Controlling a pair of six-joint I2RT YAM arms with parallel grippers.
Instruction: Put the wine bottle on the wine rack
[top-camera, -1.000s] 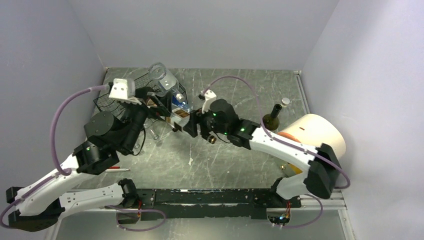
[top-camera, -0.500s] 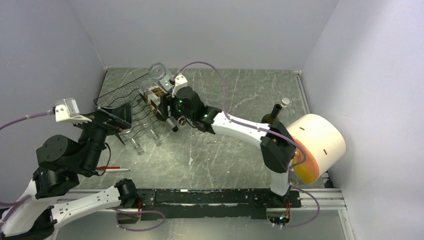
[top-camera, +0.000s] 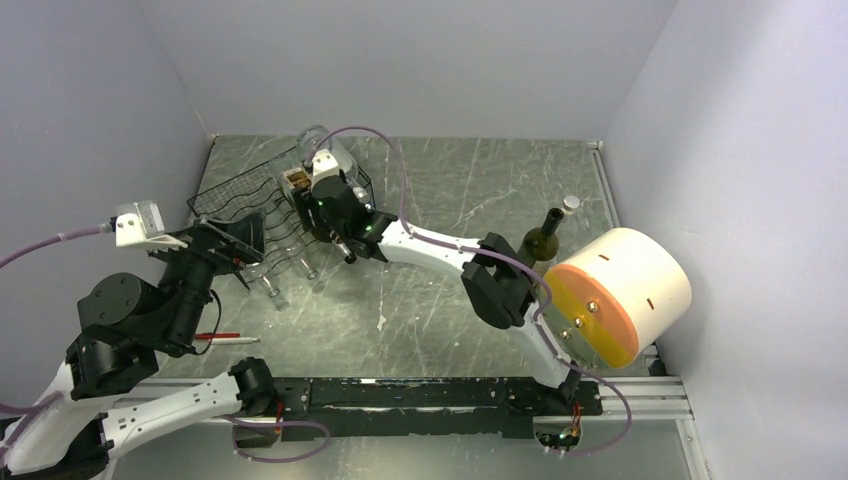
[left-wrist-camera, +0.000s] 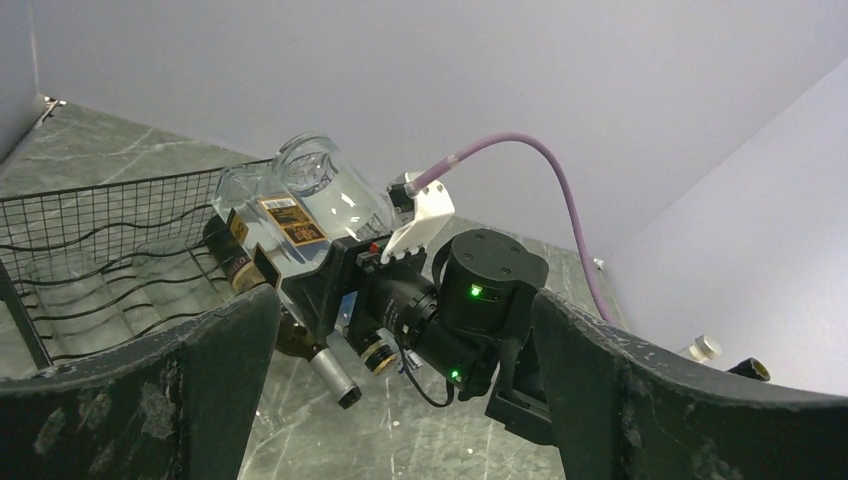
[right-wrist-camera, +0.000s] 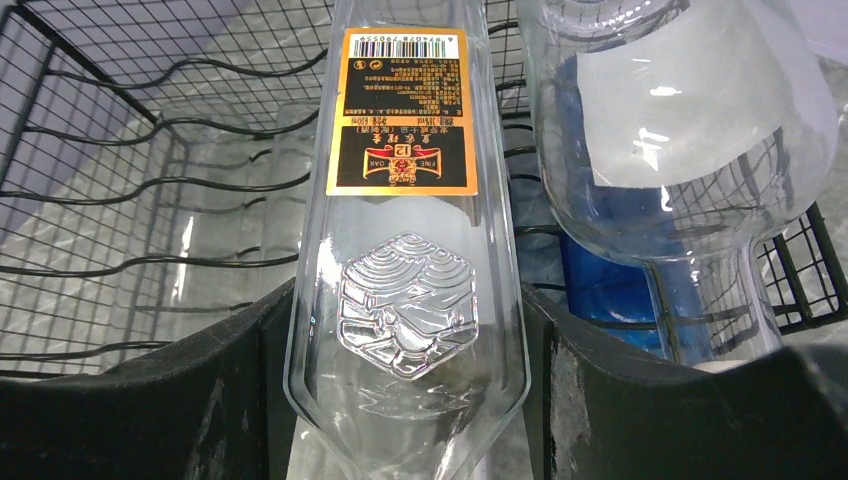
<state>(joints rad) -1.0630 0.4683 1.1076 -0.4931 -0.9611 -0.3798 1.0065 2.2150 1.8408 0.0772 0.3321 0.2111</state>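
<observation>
My right gripper (top-camera: 308, 190) is shut on a clear glass bottle (right-wrist-camera: 405, 250) with a gold and black label. It holds the bottle tilted over the black wire wine rack (top-camera: 240, 210), base towards the mesh back and black and gold capped neck (top-camera: 345, 250) pointing to the near side. In the right wrist view the pads (right-wrist-camera: 235, 400) press both sides of the bottle's shoulder, with the rack's wavy cradles (right-wrist-camera: 150, 200) beneath. The left wrist view shows the held bottle (left-wrist-camera: 290, 215) beside the rack (left-wrist-camera: 100, 240). My left gripper (top-camera: 228, 245) is open and empty, near the rack's front left.
A larger clear bottle with a white label (right-wrist-camera: 660, 150) lies on the rack's right side (top-camera: 325, 150). A dark green bottle (top-camera: 543, 238) stands at the right beside a small white cap (top-camera: 571, 203) and a big cream and orange cylinder (top-camera: 620, 290). A red pen (top-camera: 225, 337) lies near left.
My right gripper has carried the clear bottle left and farther back, from the table's middle to over the rack. My left arm drew back from the rack to the left, then held still.
</observation>
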